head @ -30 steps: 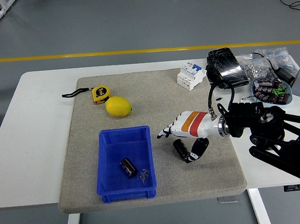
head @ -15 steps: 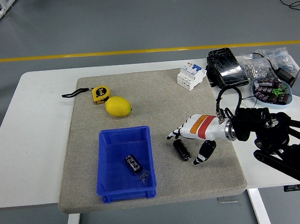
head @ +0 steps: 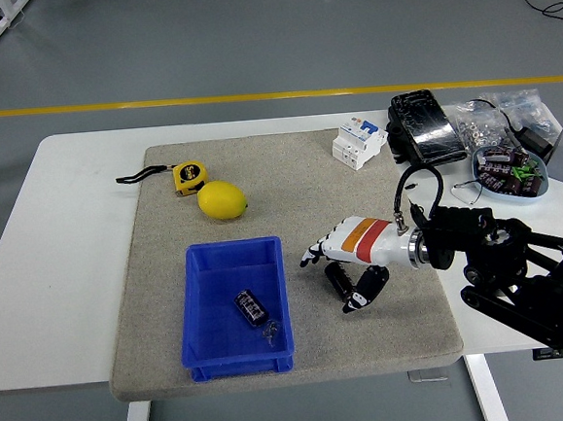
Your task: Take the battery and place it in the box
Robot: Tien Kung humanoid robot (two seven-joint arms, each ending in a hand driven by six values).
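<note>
A black cylindrical battery (head: pixel 337 278) lies on the grey mat (head: pixel 289 185) just right of the blue box (head: pixel 233 244). My right hand (head: pixel 328 283) hovers over it. The white fingers (head: pixel 316 251) stretch left above the battery, and the thumb (head: pixel 363 290) hangs down on its right side. The hand is not closed around it. A second dark battery (head: pixel 251 306) lies inside the box near a small clear piece (head: pixel 272 333). My left hand is out of view.
A lemon (head: pixel 222 200) and a yellow tape measure (head: pixel 189 176) lie at the mat's back left. A white circuit breaker (head: pixel 358 142), a black pack (head: pixel 419 126), bags of parts (head: pixel 494 121) and a bowl of components (head: pixel 508 173) crowd the back right.
The right hand drew back to the right off the battery, then came left again over it. The battery in the box shifted slightly to the right.
</note>
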